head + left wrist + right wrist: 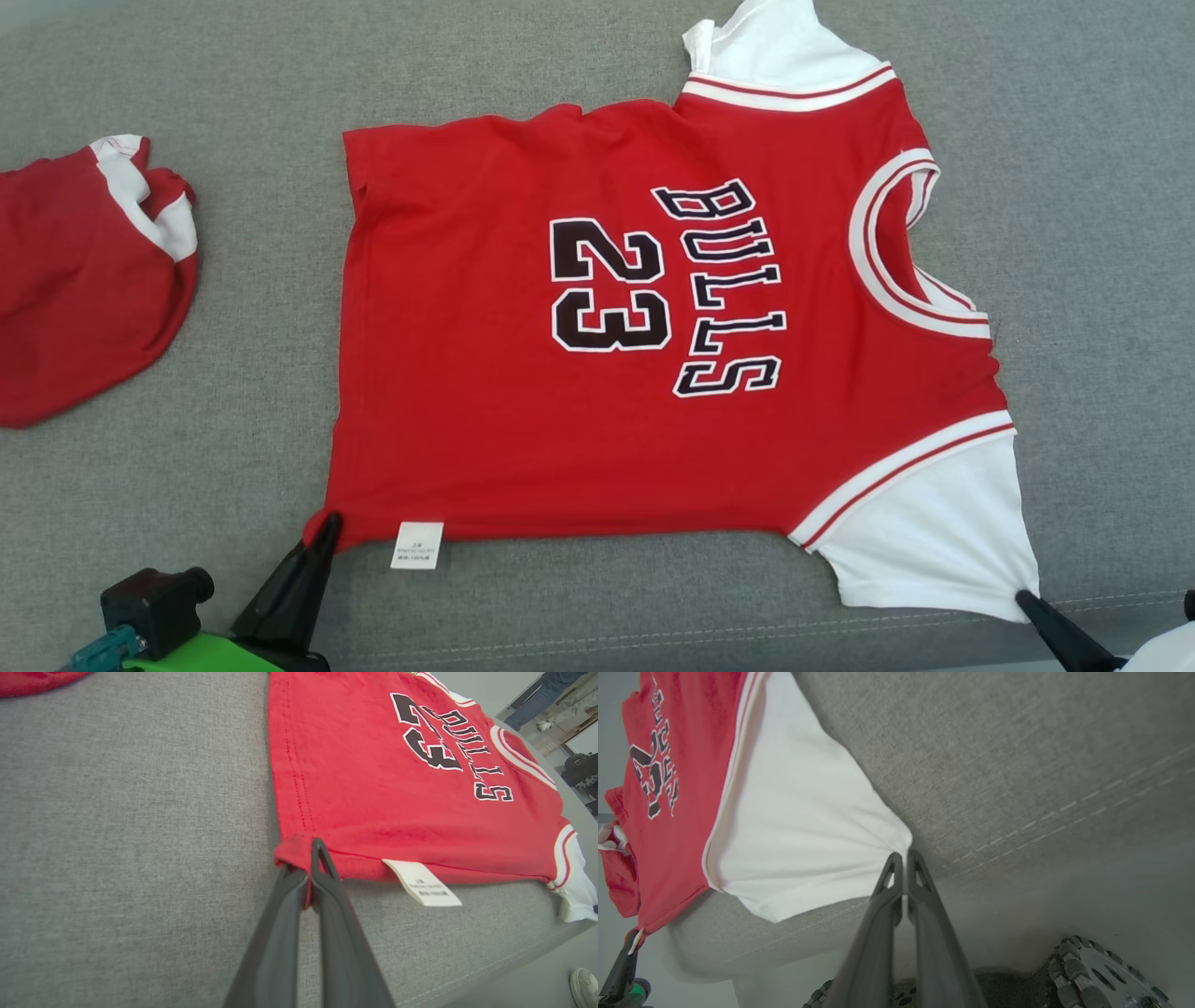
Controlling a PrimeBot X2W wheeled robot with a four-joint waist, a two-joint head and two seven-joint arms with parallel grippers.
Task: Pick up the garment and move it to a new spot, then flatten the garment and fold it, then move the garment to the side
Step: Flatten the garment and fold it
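Left hand [306, 861] pinches jersey [467, 392] hem corner, right hand [903, 857] its white sleeve; left wrist view adds shoe [585, 987].

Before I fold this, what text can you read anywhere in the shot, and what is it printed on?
"BULLS": black letters outlined in white, on the red jersey.
"23": same style, on the jersey beside the word.
White tag at the jersey's near edge: printed lines, too small to read.
Second red garment at the left: no text visible.
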